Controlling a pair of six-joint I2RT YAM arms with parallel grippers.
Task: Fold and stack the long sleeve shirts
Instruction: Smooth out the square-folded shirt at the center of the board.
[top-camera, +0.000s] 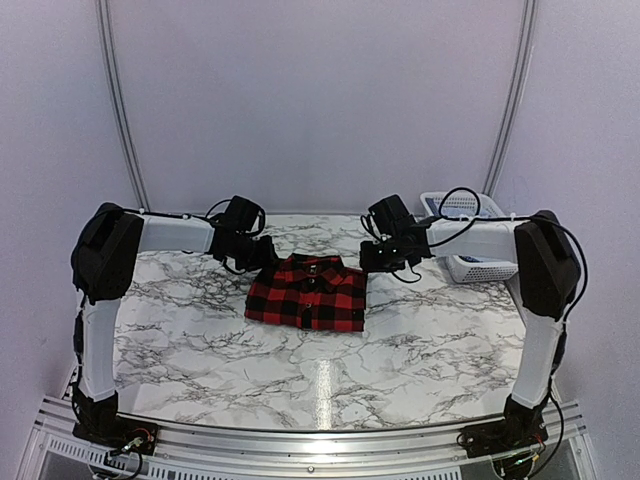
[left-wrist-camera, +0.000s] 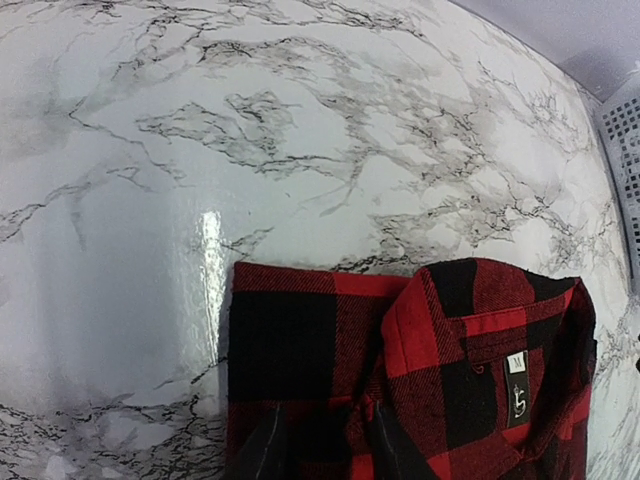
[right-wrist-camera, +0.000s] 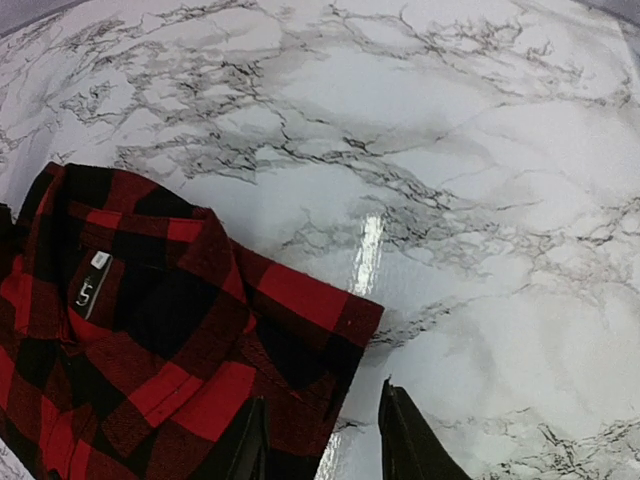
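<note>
**A:** The red-and-black check shirt (top-camera: 308, 293) lies folded near the far edge of the surface (top-camera: 200, 340), about midway along it, collar toward that far edge; pale blue cloth shows in the white basket.

**B:** The left tool (left-wrist-camera: 325, 452) hangs over the shirt's far-left corner, fingers apart, nothing pinched that I can see; the right tool (right-wrist-camera: 325, 445) is at the far-right corner, also apart, one finger above the hem, the other above bare marble.

**A:** So where's the danger?

**B:** Snagging, I'd say; both tools sit low over soft cloth, and a finger catching the top layer on the way up could drag the fold open. That right tool straddles the hem; close there and it may grab one layer only and peel it back.

**A:** And the white basket (top-camera: 470, 262)?

**B:** It's near the far-right corner, close beside the right arm; a wide swing could knock it.
</note>
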